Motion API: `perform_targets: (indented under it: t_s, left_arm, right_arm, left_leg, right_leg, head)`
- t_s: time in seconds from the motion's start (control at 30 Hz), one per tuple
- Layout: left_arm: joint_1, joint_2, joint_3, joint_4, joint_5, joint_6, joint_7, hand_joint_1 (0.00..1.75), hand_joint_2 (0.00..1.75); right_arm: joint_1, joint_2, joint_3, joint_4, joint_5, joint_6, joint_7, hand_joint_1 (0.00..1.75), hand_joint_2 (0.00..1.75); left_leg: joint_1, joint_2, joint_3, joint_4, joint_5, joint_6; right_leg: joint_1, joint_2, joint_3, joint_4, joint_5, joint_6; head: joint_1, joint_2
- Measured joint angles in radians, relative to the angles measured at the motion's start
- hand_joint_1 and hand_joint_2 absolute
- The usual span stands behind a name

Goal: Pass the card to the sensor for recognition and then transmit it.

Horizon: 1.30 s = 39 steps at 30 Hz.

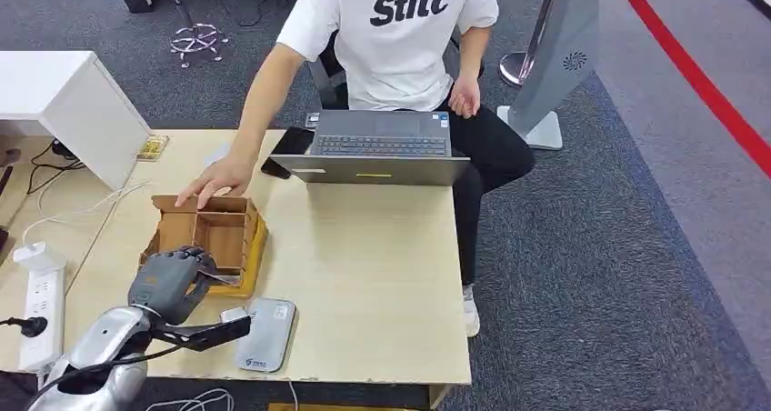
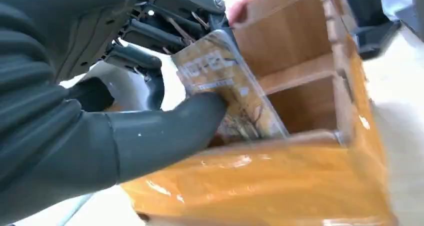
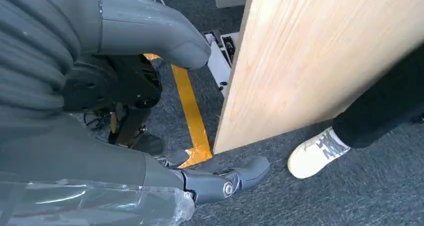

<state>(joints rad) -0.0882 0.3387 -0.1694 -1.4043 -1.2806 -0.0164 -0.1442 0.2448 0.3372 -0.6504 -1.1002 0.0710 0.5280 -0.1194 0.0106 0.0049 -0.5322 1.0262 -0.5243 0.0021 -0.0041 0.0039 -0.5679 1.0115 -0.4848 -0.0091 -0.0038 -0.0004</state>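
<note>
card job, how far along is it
Partway. The left hand grips the card, which is partly in the wooden box; a person's hand rests on the box's far edge. The card has not reached the grey sensor beside the box. The right hand hangs empty by the table.

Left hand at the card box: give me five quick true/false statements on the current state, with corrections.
1. The left hand pinches a card at the wooden box. True.
2. The card lies flat on the grey sensor pad. False: it is held in the hand at the box; nothing lies on the pad.
3. A person's hand rests on the box's far edge. True.
4. The laptop is closed. False: it stands open, keyboard facing the person.
5. The right hand holds a card. False: it hangs beside the table, above the floor, fingers apart, holding nothing.
</note>
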Motion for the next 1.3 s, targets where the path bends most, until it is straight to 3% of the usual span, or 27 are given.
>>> perform_targets:
  t_s: [0.27,0.77,1.23,1.3]
  left_arm:
    - [-0.024,-0.013,0.023,-0.003,-0.002,0.028,0.0,1.64,1.75]
    - [-0.056,-0.034,0.042,-0.209,0.015,-0.031,0.028,1.59,1.75]
    - [-0.084,-0.039,0.047,-0.243,0.018,-0.056,0.058,1.59,1.75]
    - [-0.086,-0.039,0.047,-0.243,0.018,-0.058,0.058,1.69,1.75]
  right_arm:
    - [0.001,0.0,0.002,0.0,-0.011,-0.014,0.0,0.0,1.75]
    - [0.001,0.0,0.011,-0.009,-0.039,-0.035,0.005,0.0,1.75]
    - [0.002,0.0,0.021,-0.011,-0.053,-0.046,0.012,0.0,1.75]
    - [0.001,0.0,0.025,-0.011,-0.057,-0.046,0.012,0.0,1.75]
  left_leg:
    - [0.0,0.0,0.0,0.0,0.0,0.0]
    - [0.0,0.0,0.0,0.0,0.0,0.0]
    - [0.0,0.001,0.001,0.0,0.001,0.0]
    - [0.0,0.0,0.0,0.0,0.001,0.0]
  right_leg:
    - [0.0,0.0,0.0,0.0,0.0,0.0]
    - [0.0,0.0,0.0,0.0,0.001,-0.001]
    - [0.0,0.001,0.0,0.0,0.001,-0.001]
    - [0.0,0.0,0.0,0.0,0.001,-0.001]
  head:
    - [0.0,0.0]
    - [0.0,0.0]
    - [0.0,0.0]
    - [0.0,0.0]
